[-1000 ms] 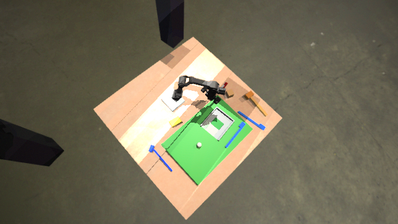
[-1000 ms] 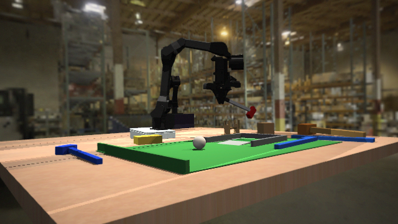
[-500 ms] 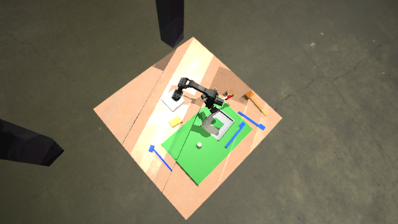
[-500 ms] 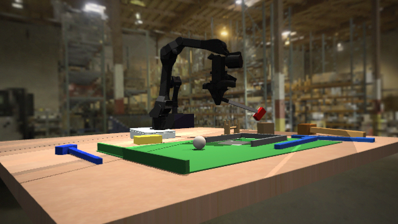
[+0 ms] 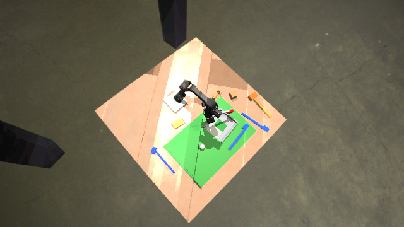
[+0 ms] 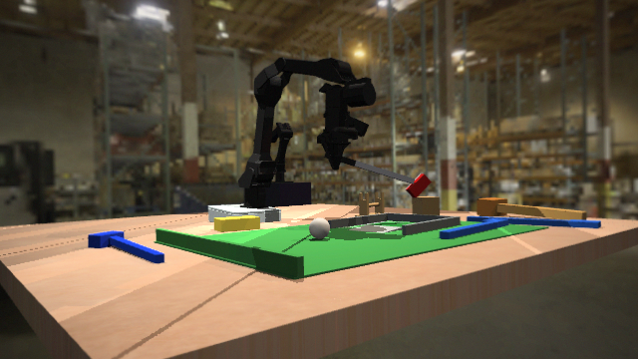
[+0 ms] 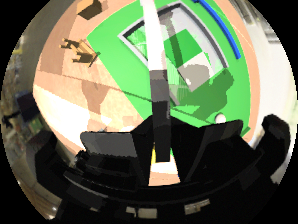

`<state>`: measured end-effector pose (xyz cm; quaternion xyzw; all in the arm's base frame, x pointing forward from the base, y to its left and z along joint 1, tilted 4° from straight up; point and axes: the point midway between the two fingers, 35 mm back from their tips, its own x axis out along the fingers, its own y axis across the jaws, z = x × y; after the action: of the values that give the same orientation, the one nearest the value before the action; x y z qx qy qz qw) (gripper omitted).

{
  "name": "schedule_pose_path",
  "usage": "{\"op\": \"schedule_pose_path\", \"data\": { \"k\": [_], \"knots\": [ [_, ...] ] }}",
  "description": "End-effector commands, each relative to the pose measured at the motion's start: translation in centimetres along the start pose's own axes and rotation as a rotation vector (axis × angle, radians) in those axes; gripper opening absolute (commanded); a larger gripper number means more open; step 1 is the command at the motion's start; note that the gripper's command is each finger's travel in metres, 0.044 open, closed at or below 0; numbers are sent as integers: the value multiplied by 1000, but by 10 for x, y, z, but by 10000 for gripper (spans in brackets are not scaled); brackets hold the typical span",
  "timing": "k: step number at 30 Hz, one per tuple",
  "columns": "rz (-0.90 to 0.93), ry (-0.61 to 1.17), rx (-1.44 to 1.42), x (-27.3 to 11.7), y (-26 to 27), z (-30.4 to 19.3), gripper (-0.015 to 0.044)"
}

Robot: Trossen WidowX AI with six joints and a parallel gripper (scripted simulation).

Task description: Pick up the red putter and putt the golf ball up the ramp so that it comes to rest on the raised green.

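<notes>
The gripper [image 5: 209,120] [image 6: 335,165] [image 7: 161,132] is shut on the dark grip end of the red putter [image 5: 231,111] [image 6: 418,184] [image 7: 154,47], high above the green mat [image 5: 189,157] [image 6: 234,241]. The shaft slants down and away; the red head hangs in the air, out of the wrist view. The white golf ball [image 5: 202,147] [image 6: 319,228] [image 7: 220,118] sits on the mat, outside the grey-walled frame [image 5: 229,134] [image 6: 431,225]. A green square [image 5: 221,127] [image 7: 186,44] lies inside that frame, partly shadowed. Ramp slope cannot be made out.
Blue putters lie on the mat's right part [image 5: 238,137], beyond its right edge [image 5: 254,121] and at the left [image 5: 164,162]. An orange-headed mallet [image 5: 262,105], a brown block [image 5: 233,95], a small wooden stand [image 6: 371,204] [image 7: 80,51] and a yellow block [image 5: 178,123] [image 6: 236,222] surround the mat.
</notes>
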<state>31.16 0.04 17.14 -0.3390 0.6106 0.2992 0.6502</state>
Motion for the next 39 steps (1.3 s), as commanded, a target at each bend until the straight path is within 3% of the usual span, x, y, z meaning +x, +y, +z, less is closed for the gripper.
{"op": "schedule_pose_path", "data": {
  "k": [1, 39],
  "knots": [
    [-7, -1, 86, 1, -14, -18, 0],
    [-4, -15, 804, 6, -81, -205, 0]
  ]
}}
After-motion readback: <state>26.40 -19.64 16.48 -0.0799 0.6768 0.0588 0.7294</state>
